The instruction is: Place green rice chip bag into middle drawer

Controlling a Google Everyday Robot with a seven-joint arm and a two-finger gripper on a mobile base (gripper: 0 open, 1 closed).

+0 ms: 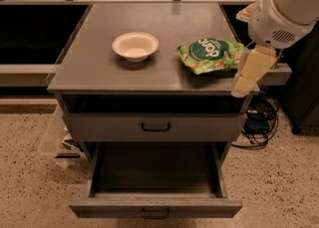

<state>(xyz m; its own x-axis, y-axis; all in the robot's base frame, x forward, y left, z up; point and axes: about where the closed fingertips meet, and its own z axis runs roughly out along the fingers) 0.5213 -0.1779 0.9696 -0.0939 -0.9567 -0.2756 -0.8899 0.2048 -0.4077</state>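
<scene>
The green rice chip bag [212, 55] lay flat on the grey counter [99, 67], on its right half near the front edge, with its dark round logo facing up. A cream bowl [135, 46] stood upright to the left of the bag, apart from it, nearer the middle of the counter. The gripper [244, 85] hung at the counter's right front corner, its cream-coloured end pointing down and slightly leftward from the white arm [286, 10] that came in from the upper right. It sat just beside the right end of the bag, and contact with the bag could not be made out. Whether the gripper was open or closed could not be told from this angle, and it carried nothing visible. Below the counter was a dark open slot, then an upper drawer [199, 127] pushed in, with a small black handle. Under that, the middle drawer [199, 207] was pulled well out toward the camera, its shallow interior in shadow. Black cables [259, 122] lay on the speckled floor [279, 182] to the right of the cabinet.
</scene>
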